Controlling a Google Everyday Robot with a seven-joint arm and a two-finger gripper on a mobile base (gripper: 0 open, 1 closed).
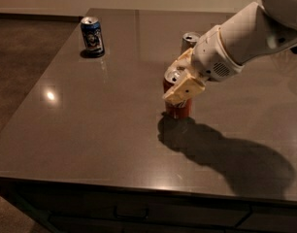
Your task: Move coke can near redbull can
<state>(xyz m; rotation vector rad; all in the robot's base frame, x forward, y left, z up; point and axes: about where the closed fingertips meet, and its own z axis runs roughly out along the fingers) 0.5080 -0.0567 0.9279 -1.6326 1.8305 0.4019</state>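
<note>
The red coke can (179,106) with a silver top stands or hangs just at the table surface near the middle of the dark table (100,110). My gripper (183,79) is shut on the coke can, its tan fingers (182,90) clasping the upper part of it. The redbull can (189,41), slim and silver, stands upright just behind the gripper, partly hidden by it. The white arm comes in from the upper right.
A dark blue can (92,36) stands upright at the far left of the table. The table's left edge runs beside a brown floor (22,57). The arm's shadow lies on the table at the front right.
</note>
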